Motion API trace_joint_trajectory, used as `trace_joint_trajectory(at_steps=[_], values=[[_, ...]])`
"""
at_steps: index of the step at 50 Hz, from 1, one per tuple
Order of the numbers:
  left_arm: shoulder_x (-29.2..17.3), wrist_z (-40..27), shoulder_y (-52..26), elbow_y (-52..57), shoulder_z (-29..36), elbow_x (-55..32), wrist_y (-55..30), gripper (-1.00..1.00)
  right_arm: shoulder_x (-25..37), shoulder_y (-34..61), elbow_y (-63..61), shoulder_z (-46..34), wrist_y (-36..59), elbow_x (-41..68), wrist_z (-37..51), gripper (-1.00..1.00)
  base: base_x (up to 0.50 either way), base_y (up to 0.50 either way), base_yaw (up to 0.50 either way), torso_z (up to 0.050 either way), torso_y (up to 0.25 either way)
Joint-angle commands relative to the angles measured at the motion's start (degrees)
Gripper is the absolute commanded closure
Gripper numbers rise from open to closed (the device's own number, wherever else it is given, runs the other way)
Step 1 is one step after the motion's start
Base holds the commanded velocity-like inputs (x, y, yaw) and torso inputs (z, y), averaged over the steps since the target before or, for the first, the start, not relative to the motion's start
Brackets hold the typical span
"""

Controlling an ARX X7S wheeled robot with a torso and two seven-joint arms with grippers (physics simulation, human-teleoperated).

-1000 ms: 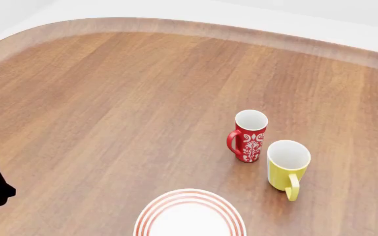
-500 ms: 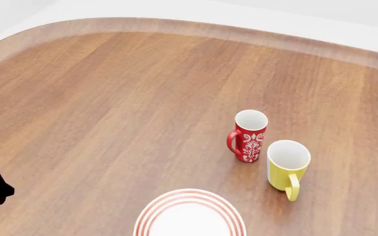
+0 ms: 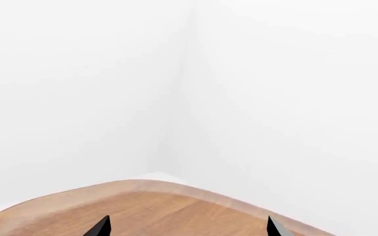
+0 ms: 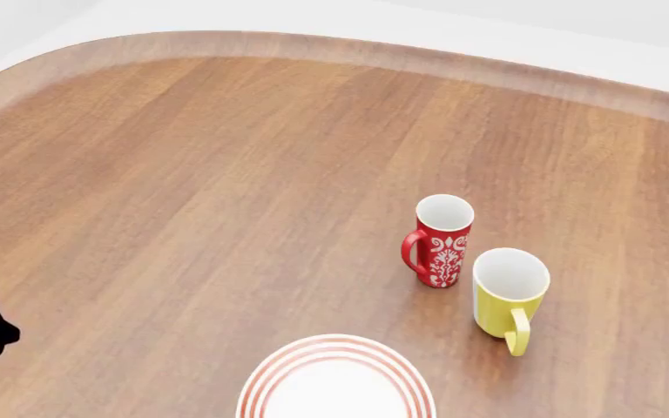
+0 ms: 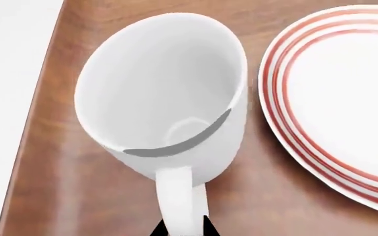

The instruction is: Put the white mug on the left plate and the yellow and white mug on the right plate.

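Upright red patterned mug (image 4: 442,240) on wooden table (image 4: 195,192).

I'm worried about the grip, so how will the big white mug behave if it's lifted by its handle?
The white mug looks rigid and glossy, so the thin handle may slip between the fingers. Held there, the wide body hangs off to one side and will probably swing or tilt. It narrows toward its base, so a sideways nudge could tip it toward the plate.

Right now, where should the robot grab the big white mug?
By its loop handle. The white mug stands upright beside a red-ringed plate, its handle pointing back at the right hand, whose fingertips already sit either side of it. Coming straight in from the handle side looks easiest.
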Motion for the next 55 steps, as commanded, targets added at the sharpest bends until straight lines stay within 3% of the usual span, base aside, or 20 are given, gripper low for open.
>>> trace_joint_trajectory(at_steps=[1,24,35,55], values=[[-0.1,-0.2,-0.3,-0.4,0.2,-0.1,0.3,-1.0,1.1,-0.3,-5.2,0.4,1.1,0.7,1.0,1.0,0.0,0.0,0.0,0.0,0.0],[-0.6,-0.3,-0.5,-1.0,0.8,0.0,1.0,-1.0,0.6,-2.1,-14.4,12.5,-2.5,5.8,9.0,1.0,0.0,0.0,0.0,0.0,0.0],[-0.9,0.4,-0.4,-1.9,0.9,-0.3,2.0,-1.0,-7.0,5.1,-4.8,16.7,1.0,8.3,14.3,1.0,0.0,0.0,0.0,0.0,0.0],[-1.1,-0.3,-0.1,-0.8,1.6,-0.9,1.6,-1.0,-12.6,15.0,12.4,14.5,5.1,5.2,17.5,1.0,0.0,0.0,0.0,0.0,0.0]])
